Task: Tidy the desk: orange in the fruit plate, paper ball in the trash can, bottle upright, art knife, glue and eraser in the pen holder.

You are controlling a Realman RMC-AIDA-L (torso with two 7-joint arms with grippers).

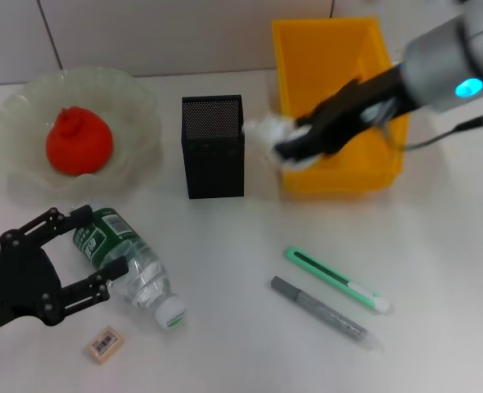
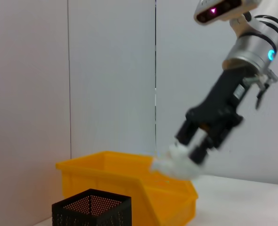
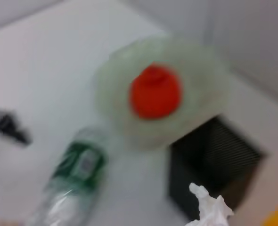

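Note:
My right gripper (image 1: 284, 141) is shut on a white paper ball (image 1: 268, 131) and holds it in the air at the left edge of the yellow trash bin (image 1: 372, 176); both also show in the left wrist view (image 2: 176, 162). My left gripper (image 1: 90, 254) is open in the air near a plastic bottle (image 1: 131, 266) lying on its side at the front left. The orange (image 1: 79, 141) sits in the glass fruit plate (image 1: 12, 106). The black mesh pen holder (image 1: 214, 147) stands in the middle. The green art knife (image 1: 337, 278), grey glue stick (image 1: 322, 313) and eraser (image 1: 105, 344) lie on the table.
A white wall runs behind the table. The bin stands at the back right, close to the pen holder. The art knife and glue lie side by side at the front right.

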